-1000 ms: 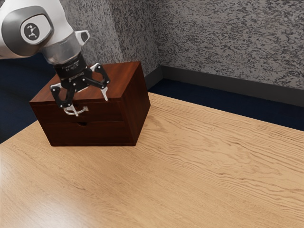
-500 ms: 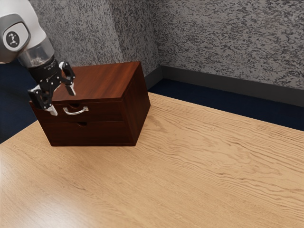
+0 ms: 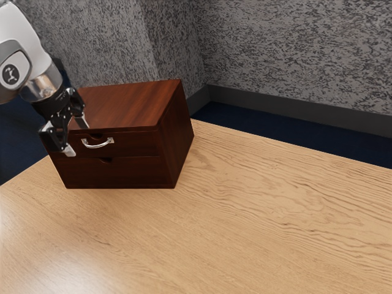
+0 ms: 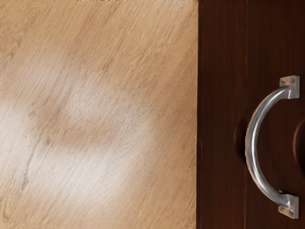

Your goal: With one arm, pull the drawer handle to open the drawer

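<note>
Plainly, the drawer handle point(image 3: 98, 143) is a curved silver bar on the upper drawer point(image 3: 131, 143) of a dark wooden cabinet point(image 3: 135, 104). The cabinet stands at the far end of the worktop point(image 3: 245, 214), toward the exterior view's left. In the wrist view both mounting plates of the handle and its whole arc can be seen, standing clear of the wood. The cabinet front is cut off by the picture's edge just past the mounts, though. A dark recess lies behind the bar and another is half lost at that edge.

The drawer front is in shade, and I cannot tell whether it sits flush or slightly out. A small notch marks a lower drawer beneath it.

The claw point(image 3: 75, 137) hangs just beside the handle, on the side of the exterior view's left, over the cabinet's front corner. Its fingers are spread and hold nothing. One pale fingertip is low by the drawer front and the other higher near the top edge, and neither touches the bar. The arm point(image 3: 24, 67) is cut off at the picture's upper left.

Bare worktop stretches out in front of the cabinet and toward the exterior view's right. Speckled walls point(image 3: 294, 43) and a dark floor point(image 3: 294, 131) lie behind.
</note>
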Motion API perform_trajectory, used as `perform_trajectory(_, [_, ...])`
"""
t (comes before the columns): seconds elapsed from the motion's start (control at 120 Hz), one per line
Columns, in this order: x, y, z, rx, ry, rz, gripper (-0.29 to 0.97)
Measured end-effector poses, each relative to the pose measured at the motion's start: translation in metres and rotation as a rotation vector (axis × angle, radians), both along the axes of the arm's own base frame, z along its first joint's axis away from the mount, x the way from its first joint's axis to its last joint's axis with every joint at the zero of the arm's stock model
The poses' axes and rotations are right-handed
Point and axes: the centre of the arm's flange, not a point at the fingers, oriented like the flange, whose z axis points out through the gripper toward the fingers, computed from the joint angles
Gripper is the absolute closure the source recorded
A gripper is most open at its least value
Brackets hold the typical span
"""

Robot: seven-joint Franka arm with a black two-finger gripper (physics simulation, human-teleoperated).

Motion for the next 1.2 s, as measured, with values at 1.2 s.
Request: perform_trajectory(1.2, [0.035,0.023,-0.094,0.103,-0.127,0.181,0.32])
